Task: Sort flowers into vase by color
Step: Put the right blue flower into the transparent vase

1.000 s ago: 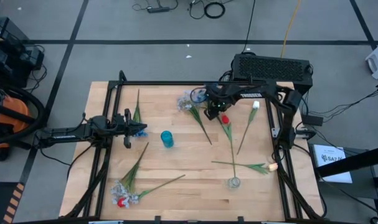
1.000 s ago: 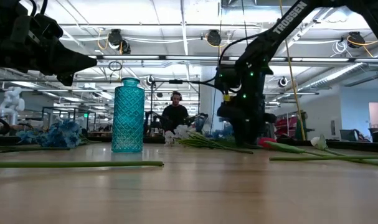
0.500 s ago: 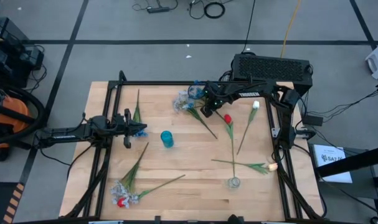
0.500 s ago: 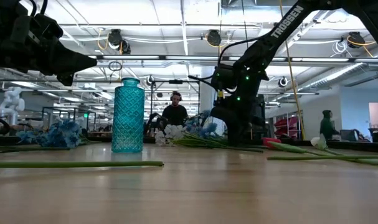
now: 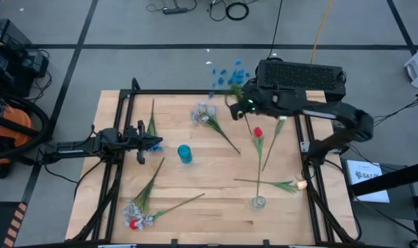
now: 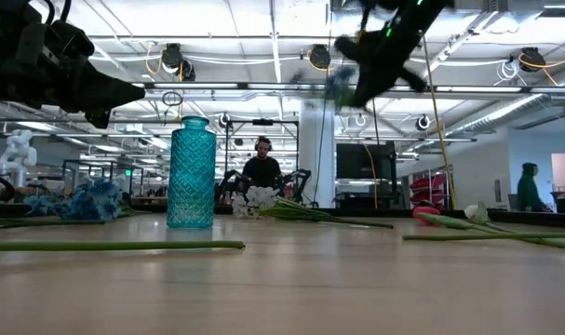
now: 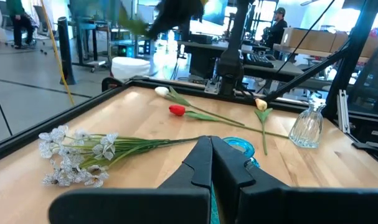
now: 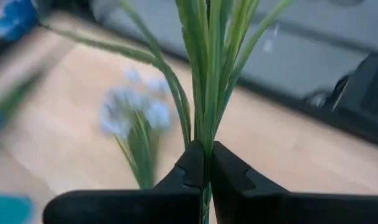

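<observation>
The right gripper (image 8: 206, 163) pinches a blue spray (image 5: 226, 74) by its thin stems (image 8: 207, 74), aloft over the desk's (image 5: 209, 186) far edge. It looks light and floppy. The left gripper (image 7: 212, 163) idles, fingers together.

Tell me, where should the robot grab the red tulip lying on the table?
Best guess: grip the red tulip by its thin green stem, just below the red head, coming straight down from above. It lies flat on the table, and the stem runs clear of the neighbouring white tulip there. The head looks too soft to pinch.
</observation>
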Robot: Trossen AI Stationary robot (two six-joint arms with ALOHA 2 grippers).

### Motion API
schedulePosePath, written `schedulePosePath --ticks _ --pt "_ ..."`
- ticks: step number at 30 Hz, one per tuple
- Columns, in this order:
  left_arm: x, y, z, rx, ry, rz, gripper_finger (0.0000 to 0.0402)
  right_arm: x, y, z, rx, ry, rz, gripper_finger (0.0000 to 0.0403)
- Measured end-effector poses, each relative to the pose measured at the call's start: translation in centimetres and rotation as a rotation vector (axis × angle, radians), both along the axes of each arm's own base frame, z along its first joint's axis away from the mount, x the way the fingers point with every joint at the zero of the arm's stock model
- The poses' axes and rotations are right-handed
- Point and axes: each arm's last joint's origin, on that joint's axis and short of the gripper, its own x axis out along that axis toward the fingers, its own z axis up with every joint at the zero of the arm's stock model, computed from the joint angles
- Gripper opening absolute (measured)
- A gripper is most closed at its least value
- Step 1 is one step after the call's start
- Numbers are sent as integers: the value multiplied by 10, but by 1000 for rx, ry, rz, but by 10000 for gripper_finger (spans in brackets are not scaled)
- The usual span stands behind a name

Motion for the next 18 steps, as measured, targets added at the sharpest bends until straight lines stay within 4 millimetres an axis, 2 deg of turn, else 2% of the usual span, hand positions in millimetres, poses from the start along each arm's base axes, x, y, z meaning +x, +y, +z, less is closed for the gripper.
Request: schedulePosePath --ticks 4,7,13,18 --pt "0 0 0 0 0 0 2 -16 51 30 -107 -139 -48 1" --pt "0 0 0 0 0 0 2 -25 92 42 -162 -242 -39 1" --pt "0 0 0 0 0 0 2 -35 173 37 -267 -379 -13 0" --pt "0 0 0 0 0 0 2 -46 227 24 -367 -437 55 0"
